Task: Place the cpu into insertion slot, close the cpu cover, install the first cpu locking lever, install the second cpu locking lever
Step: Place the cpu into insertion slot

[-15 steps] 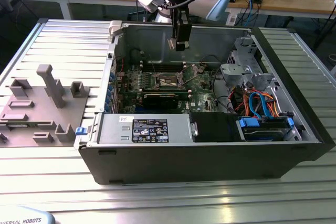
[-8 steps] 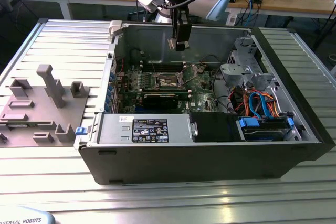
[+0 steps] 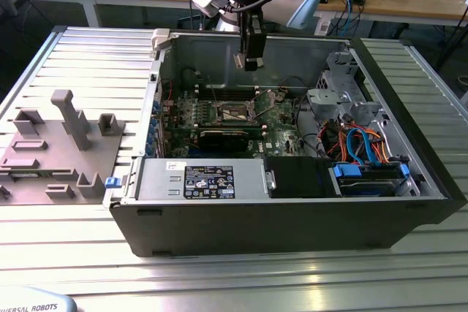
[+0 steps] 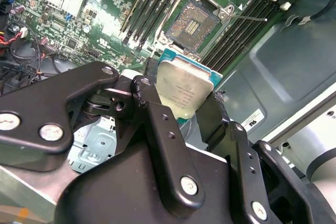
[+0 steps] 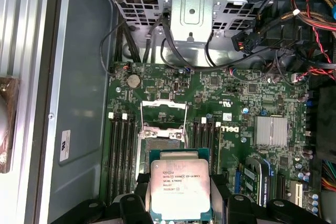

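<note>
**The cpu [image 5: 180, 187] gripped clear of the open insertion slot [image 5: 160, 141]**

The gripper [image 5: 180, 195] was closed on the cpu. Its two black fingers [image 4: 152, 108] pressed against opposite edges of the chip. The silver-grey metal top faced the wrist cameras, with a thin green rim showing round it. In both wrist views the cpu was near the insertion slot but not touching it, and the slot's dark centre lay uncovered.

The cpu cover [image 5: 164, 103] stood swung open at the edge of the slot farthest from the held chip. A thin wire lever [image 4: 251, 18] stuck out just beside the slot. Long black memory slots [image 5: 121, 150] ran along two opposite sides of the slot, and the green circuit board [image 5: 262, 93] surrounded it. A ribbed silver heat sink [image 5: 271, 131] sat on that board, well apart from the slot.

In the exterior view the gripper hung inside the open computer case [image 3: 292, 231], above the board and near the slot, without touching it.
</note>
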`<state>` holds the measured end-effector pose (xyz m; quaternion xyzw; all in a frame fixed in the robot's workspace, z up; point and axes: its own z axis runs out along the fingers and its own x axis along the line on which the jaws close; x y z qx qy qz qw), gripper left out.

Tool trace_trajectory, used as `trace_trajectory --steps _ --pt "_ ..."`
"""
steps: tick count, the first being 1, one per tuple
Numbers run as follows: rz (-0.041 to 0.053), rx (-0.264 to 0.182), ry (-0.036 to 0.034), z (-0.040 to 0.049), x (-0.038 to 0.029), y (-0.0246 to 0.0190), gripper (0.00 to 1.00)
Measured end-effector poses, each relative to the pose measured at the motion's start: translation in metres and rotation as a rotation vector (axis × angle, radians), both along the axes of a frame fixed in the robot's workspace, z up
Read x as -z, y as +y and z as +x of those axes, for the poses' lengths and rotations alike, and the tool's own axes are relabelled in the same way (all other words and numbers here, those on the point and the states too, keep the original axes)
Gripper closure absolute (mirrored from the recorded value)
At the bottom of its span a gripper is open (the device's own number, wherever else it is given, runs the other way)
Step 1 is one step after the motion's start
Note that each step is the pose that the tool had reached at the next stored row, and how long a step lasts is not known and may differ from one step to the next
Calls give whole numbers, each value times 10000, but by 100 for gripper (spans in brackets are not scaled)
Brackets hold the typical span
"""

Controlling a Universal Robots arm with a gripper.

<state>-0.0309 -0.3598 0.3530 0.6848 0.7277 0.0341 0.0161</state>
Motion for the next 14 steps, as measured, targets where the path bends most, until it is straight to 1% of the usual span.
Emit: trace_trajectory --steps 14 --pt "0 122 0 0 0 0 46"
